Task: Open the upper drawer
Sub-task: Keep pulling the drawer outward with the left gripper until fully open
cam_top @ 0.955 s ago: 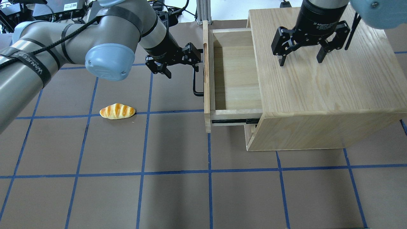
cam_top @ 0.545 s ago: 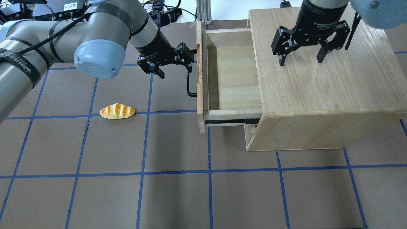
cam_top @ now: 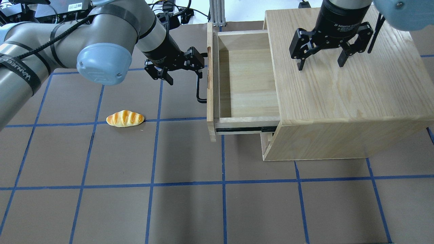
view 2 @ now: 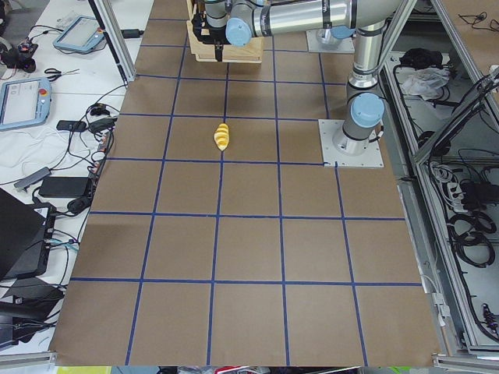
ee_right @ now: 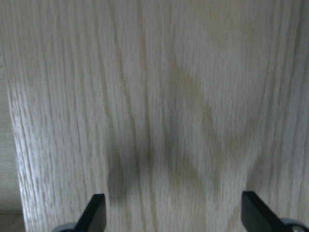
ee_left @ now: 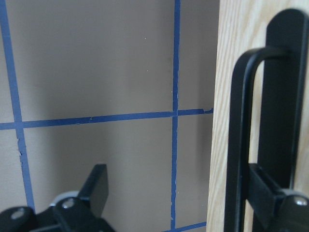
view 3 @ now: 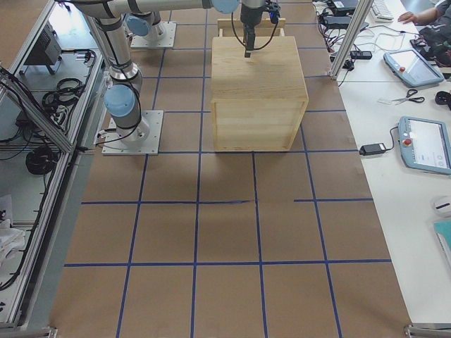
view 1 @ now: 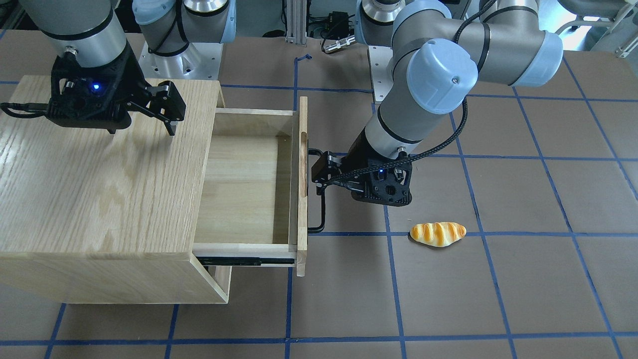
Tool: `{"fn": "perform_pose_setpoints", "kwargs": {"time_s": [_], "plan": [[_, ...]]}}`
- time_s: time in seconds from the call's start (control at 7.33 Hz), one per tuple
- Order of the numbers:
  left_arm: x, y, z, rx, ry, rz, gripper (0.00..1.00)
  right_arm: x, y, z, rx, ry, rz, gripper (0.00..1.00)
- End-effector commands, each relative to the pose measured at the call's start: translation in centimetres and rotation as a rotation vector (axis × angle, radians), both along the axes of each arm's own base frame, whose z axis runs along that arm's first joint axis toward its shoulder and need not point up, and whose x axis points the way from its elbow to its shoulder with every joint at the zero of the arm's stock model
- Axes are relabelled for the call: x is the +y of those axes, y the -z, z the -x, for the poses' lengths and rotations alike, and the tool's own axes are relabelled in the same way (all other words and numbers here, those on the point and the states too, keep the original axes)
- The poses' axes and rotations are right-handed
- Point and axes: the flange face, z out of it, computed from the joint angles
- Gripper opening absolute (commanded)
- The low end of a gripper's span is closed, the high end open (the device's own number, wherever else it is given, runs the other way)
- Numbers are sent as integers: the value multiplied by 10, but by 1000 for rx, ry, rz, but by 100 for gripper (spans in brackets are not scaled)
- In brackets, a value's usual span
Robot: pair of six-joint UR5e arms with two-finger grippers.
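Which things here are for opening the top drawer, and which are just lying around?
For the job:
upper drawer, already pulled out
its black handle
left gripper, open, one finger behind the handle
cabinet

Just around:
bread roll on the table
right gripper, open above the cabinet top

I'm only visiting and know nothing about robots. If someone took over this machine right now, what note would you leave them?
Left gripper: open, one finger hooked behind the black handle of the upper drawer.
Right gripper: open, over the cabinet top, holding nothing.
Done: the drawer is pulled well out and is empty inside.
Left: perhaps pull a little further, then unhook the finger and back away.
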Motion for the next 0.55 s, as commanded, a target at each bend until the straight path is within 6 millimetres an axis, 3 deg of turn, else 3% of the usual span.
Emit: {"fn": "perform_pose_setpoints", "kwargs": {"time_s": [0.0, 0.41], "plan": [[2, 9, -9, -15, 4, -16, 100, 0, 1, 0, 0, 1, -1, 100], [2, 8, -17, -23, 13, -8, 100, 0, 0, 0, 0, 1, 0, 100]]}}
